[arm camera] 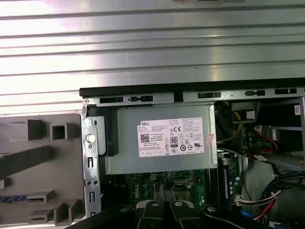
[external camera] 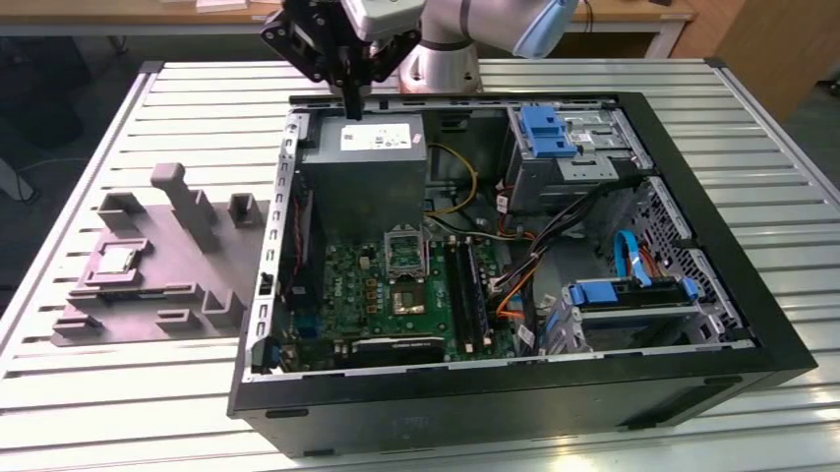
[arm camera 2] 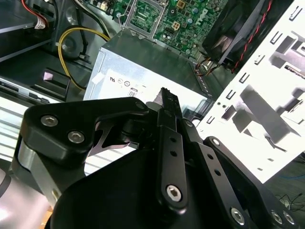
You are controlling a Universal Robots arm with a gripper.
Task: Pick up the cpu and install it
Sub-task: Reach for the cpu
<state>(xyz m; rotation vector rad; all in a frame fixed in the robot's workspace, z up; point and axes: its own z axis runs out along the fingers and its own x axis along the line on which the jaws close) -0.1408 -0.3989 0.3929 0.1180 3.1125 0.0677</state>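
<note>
The cpu (external camera: 116, 260) is a small pale square chip lying flat in a recess of the grey fixture plate (external camera: 145, 295), at the exterior view's left, outside the computer case (external camera: 525, 393). My gripper (external camera: 352, 110) hangs over the far end of the open case, above the grey power supply (external camera: 365, 167), well away from the cpu. Its fingers (arm camera 2: 167, 102) are pressed together and point down with nothing between them. The metal-framed socket (external camera: 403, 253) sits on the green motherboard (external camera: 354, 295) past the power supply.
The case holds drive cages with blue clips (external camera: 545, 130), bundled cables (external camera: 525, 265) and a black fan (arm camera 2: 238, 33). Upright grey blocks (external camera: 184, 202) stand on the fixture plate. All of it rests on a slatted metal table (external camera: 105, 403).
</note>
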